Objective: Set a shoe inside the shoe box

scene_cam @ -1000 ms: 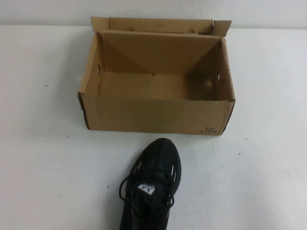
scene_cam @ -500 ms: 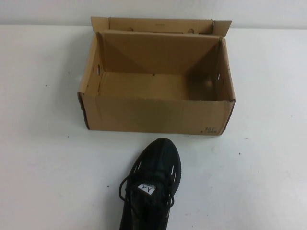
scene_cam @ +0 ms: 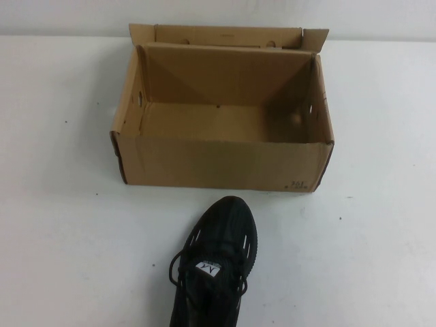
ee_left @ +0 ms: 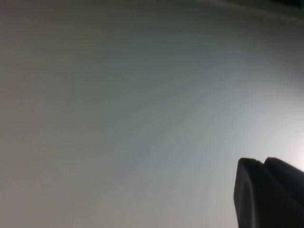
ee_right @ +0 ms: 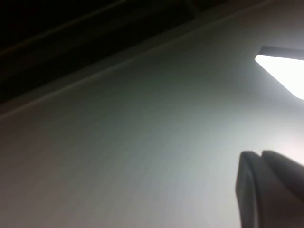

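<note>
A black mesh shoe (scene_cam: pixel 216 262) with a white logo tag on its tongue lies on the white table near the front edge, toe pointing at the box. The brown cardboard shoe box (scene_cam: pixel 221 163) stands behind it with its flap lid folded back and nothing inside. Neither arm shows in the high view. My left gripper (ee_left: pixel 262 163) appears only in the left wrist view, its two dark fingertips pressed together over a plain pale surface. My right gripper (ee_right: pixel 260 156) is likewise shut on nothing in the right wrist view, over a pale surface.
The white table (scene_cam: pixel 61 225) stretches to both sides of the box and the shoe. A pale wall runs behind the box. In the right wrist view a bright light panel (ee_right: pixel 285 71) and a dark band (ee_right: pixel 71 42) show.
</note>
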Available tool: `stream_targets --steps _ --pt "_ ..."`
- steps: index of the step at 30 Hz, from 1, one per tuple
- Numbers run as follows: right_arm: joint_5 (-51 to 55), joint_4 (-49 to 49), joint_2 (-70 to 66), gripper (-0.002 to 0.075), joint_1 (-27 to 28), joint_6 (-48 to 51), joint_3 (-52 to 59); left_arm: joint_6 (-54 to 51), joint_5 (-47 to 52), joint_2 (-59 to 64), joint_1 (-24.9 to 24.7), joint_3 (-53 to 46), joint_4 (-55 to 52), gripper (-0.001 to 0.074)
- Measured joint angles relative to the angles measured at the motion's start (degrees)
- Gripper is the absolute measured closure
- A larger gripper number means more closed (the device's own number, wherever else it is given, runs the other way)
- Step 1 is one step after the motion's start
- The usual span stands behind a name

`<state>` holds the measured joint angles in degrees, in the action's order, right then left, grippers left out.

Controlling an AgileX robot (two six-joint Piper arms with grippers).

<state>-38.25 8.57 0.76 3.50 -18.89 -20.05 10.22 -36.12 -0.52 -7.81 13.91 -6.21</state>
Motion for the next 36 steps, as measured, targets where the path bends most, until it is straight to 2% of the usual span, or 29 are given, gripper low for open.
stream_targets --steps 5,11,13,16,21,26,30,36 --pt "14.1 0.5 -5.7 0.0743 0.0 -3.2 -13.8 0.0 0.5 4.6 0.0 10.4 -0.1 0.0738" --pt "41.4 0.5 -15.6 0.0743 0.0 -6.9 -22.9 0.0 6.4 9.7 0.0 15.8 -0.2 0.0738" --pt "48.9 0.4 -17.8 0.0743 0.0 -7.0 -23.0 0.0 10.8 10.5 0.0 16.0 -0.2 0.0738" --pt "54.7 1.0 -19.8 0.0743 0.0 -7.1 -22.4 0.0 18.9 10.7 0.0 16.0 -0.3 0.0738" --pt "64.2 7.5 -21.2 0.0743 0.0 -6.8 -20.4 1.1 36.1 11.1 0.0 16.0 0.0 0.0738" --pt "69.3 16.9 -23.9 0.0743 -1.0 5.7 -19.1 5.5 51.8 11.1 0.0 16.0 2.5 0.0738" --pt "72.7 28.8 -29.2 0.0743 -3.0 22.3 -19.6 6.6 61.6 11.1 0.0 16.0 3.0 0.0738" --pt "86.7 50.3 -42.3 0.0743 -4.1 49.6 -25.3 6.9 72.7 11.1 0.0 16.0 3.0 0.0738"
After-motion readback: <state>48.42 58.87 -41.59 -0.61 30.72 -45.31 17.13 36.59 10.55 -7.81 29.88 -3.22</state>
